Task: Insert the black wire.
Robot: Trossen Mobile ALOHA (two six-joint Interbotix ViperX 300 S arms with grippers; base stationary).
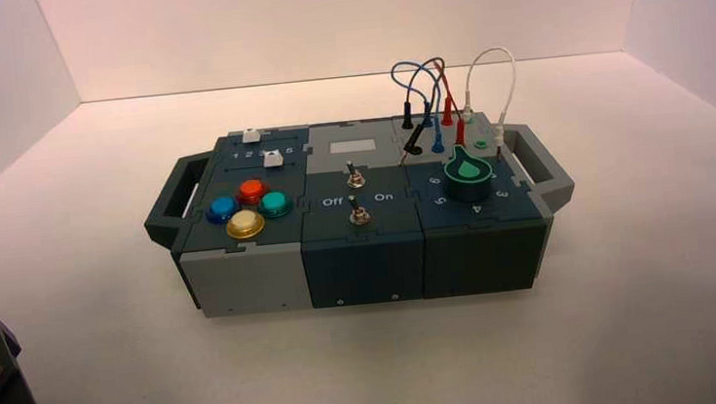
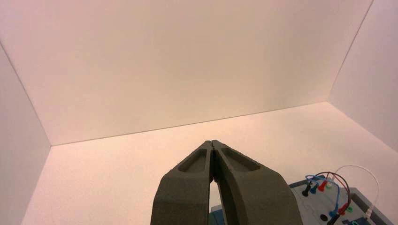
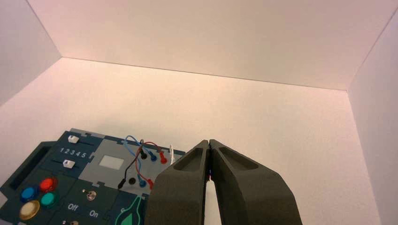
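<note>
1. While the left claw (image 2: 211, 142) hangs near the box's left side, shut and empty, the right claw (image 3: 209, 142) hangs near its right, likewise.
2. The black wire (image 3: 131, 164) has one plug seated in the box's (image 1: 363, 260) far-right panel, the other tilted beside a black socket (image 3: 132, 181).
3. Pale walls (image 1: 348, 22) enclose the pale surface (image 1: 369, 367).

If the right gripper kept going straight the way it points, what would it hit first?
Probably the pale back wall, beyond the table; the right gripper's way looks free, though depth is unclear.
</note>
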